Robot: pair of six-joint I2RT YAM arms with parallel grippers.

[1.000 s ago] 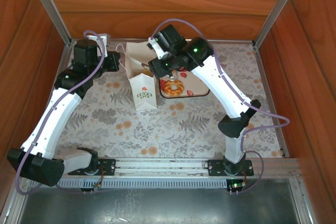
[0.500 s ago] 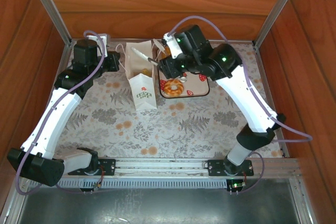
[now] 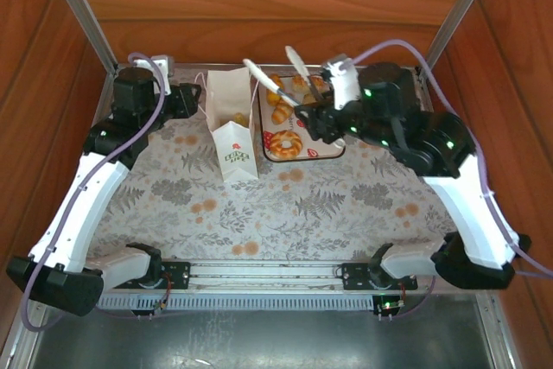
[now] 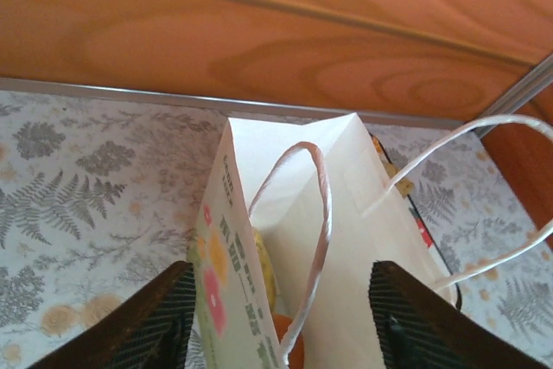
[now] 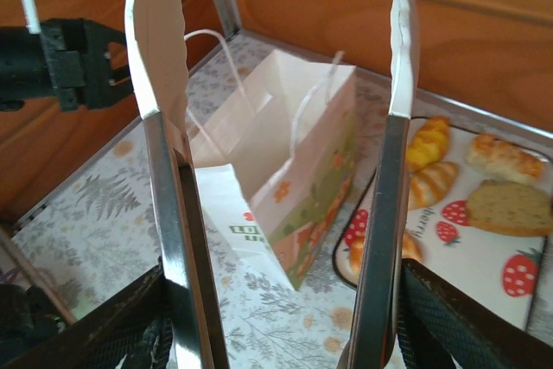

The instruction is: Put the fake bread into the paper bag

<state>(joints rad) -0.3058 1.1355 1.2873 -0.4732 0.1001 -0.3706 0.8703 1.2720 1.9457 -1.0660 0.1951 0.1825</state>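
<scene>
White paper bag (image 3: 232, 127) stands upright, green logo facing near; both hands, left (image 4: 281, 317) and right (image 5: 272, 127), gape empty.

A: Surface covering? B: Fern-and-flower print tablecloth (image 3: 285, 205), full table. A: Other stock? B: Strawberry-print tray (image 3: 328, 148), black-rimmed, far edge, right of centre. Wooden walls (image 3: 268, 6) enclosing the table.

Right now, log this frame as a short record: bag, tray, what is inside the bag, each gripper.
paper bag: upright, mouth open, left of the tray
bag contents: yellow-orange pieces visible inside
strawberry-print tray: holds a glazed ring donut and several pastries
left gripper: jaws open, left of the bag
right gripper: long tongs open, empty, above bag and tray
</scene>
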